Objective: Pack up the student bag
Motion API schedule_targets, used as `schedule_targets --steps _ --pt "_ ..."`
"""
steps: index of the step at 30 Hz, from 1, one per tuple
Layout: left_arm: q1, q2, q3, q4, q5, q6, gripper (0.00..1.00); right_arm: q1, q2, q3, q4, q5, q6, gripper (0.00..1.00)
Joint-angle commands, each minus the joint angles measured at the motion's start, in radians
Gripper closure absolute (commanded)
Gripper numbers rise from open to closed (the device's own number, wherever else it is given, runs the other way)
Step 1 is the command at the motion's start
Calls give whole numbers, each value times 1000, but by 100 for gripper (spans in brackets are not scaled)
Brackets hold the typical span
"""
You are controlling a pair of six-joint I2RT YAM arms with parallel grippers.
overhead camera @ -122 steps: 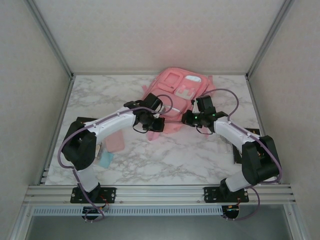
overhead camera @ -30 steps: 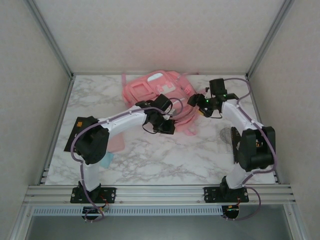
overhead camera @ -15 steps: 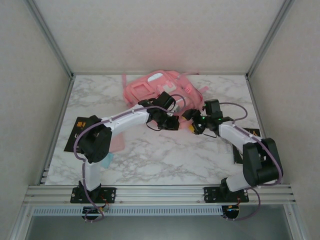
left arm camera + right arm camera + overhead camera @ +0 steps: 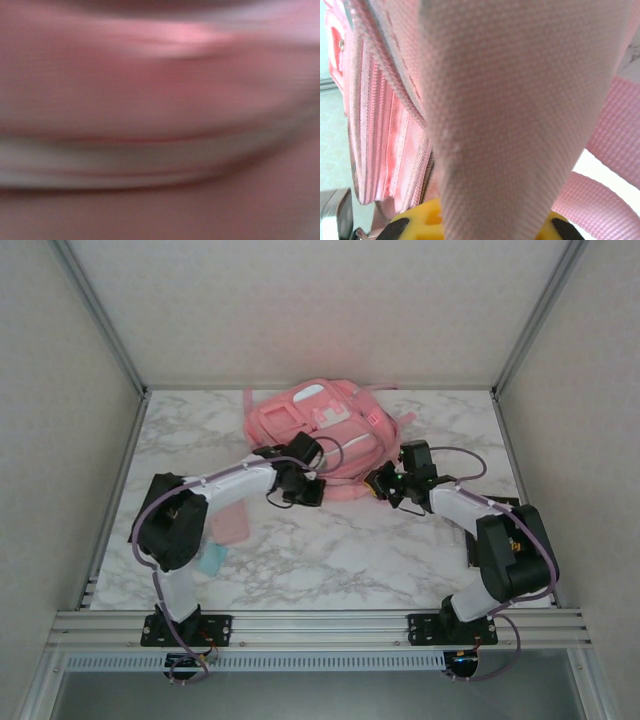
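Note:
The student bag [image 4: 318, 425], a large pink backpack with front pockets, lies at the back middle of the marble table. My left gripper [image 4: 300, 487] sits at the bag's near edge, shut on its fabric. The left wrist view is blurred pink bag cloth [image 4: 160, 75] pressed close, and the fingers are hidden. My right gripper [image 4: 385, 485] is at the bag's near right corner. In the right wrist view a wide pink strap [image 4: 520, 100] runs down between the yellow pads [image 4: 417, 221], and the right gripper [image 4: 487, 222] is shut on it.
A small flat pink pouch [image 4: 232, 523] and a teal item [image 4: 212, 560] lie near the left arm's base. A dark flat object [image 4: 474, 545] lies beside the right arm. Metal frame posts and walls close in the table on three sides.
The right gripper came down a little at the bag's near right corner and shut on the strap. The left gripper slid left along the bag's near edge.

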State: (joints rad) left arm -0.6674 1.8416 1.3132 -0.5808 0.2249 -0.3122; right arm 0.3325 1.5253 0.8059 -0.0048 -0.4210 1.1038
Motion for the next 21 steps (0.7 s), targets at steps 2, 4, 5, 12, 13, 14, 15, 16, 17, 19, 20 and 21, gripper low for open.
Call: schedule_targets --steps 2,4,5,12,13,14,15,16,17,19,20,21 --pt "118 -72 -52 -57 -208 73 100 -16 -48 39 -52 73 -76 100" --pt "153 -70 -48 -50 -240 102 100 -16 -53 47 -80 65 -96 100" --pt "171 -66 -44 -47 -253 118 100 -16 -56 51 -94 63 -109 100" --pt "278 1 4 -14 -540 69 100 -16 -65 55 -104 38 -136 100" --pt "286 13 11 1 -601 47 100 -16 -62 55 -97 29 -132 100" --pt "285 21 17 18 -648 36 100 -15 -58 53 -87 21 -125 100" --pt "286 34 25 38 -686 23 100 -12 -54 53 -73 13 -113 100" --pt "285 49 38 52 -697 12 100 -4 -46 52 -51 0 -104 100" --pt "285 62 50 61 -689 5 100 5 -38 56 -31 -13 -100 100" --pt "282 89 86 70 -635 -7 100 26 -12 86 -34 -36 -99 100" --pt "280 94 98 74 -620 -10 100 32 -5 100 -43 -41 -103 100" --pt "276 100 107 74 -605 -12 98 33 -2 112 -56 -41 -105 96"
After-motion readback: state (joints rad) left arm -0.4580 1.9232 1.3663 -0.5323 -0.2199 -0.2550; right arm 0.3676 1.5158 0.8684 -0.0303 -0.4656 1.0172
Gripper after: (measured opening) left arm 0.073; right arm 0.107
